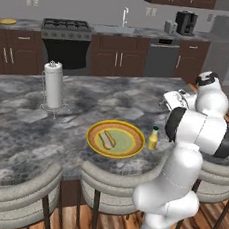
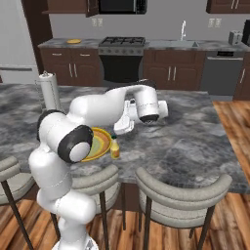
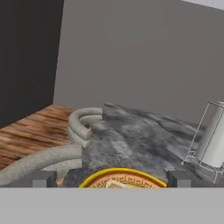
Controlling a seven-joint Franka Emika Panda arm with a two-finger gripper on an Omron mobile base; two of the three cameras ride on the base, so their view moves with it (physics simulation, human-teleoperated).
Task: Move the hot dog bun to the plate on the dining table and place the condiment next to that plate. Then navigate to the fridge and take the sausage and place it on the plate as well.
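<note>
Where the views overlap, the following is visible.

Table: grey marbled table point(image 1: 29, 127) with grey stools point(image 1: 11, 195) along its near edge.
Plate: yellow-rimmed plate point(image 1: 132, 149) near the near edge of the table; its rim also shows at the bottom of the hand view point(image 3: 122, 174).
Hot dog bun: the hot dog bun point(image 1: 106, 140) lies on the plate, left of its centre in the left base view.
Condiment: the small yellow condiment bottle point(image 1: 153, 139) stands upright on the table just beside the plate's right rim; in the right base view point(image 2: 114, 148) it stands at the plate's edge, below the gripper.
Gripper: the gripper point(image 2: 123, 128) hangs above the table near the condiment bottle, apart from it; fingers spread wide, nothing between them. In the hand view the two finger tips point(image 3: 43, 178) stand far apart at either side of the plate rim.
Paper towel holder: a white roll on a wire holder point(image 1: 53, 85) stands upright on the table, well apart from the plate, to its left.
Background: stove point(image 1: 66, 30), sink tap point(image 1: 125, 16) and dark wood cabinets point(image 1: 118, 56) along the far wall.
</note>
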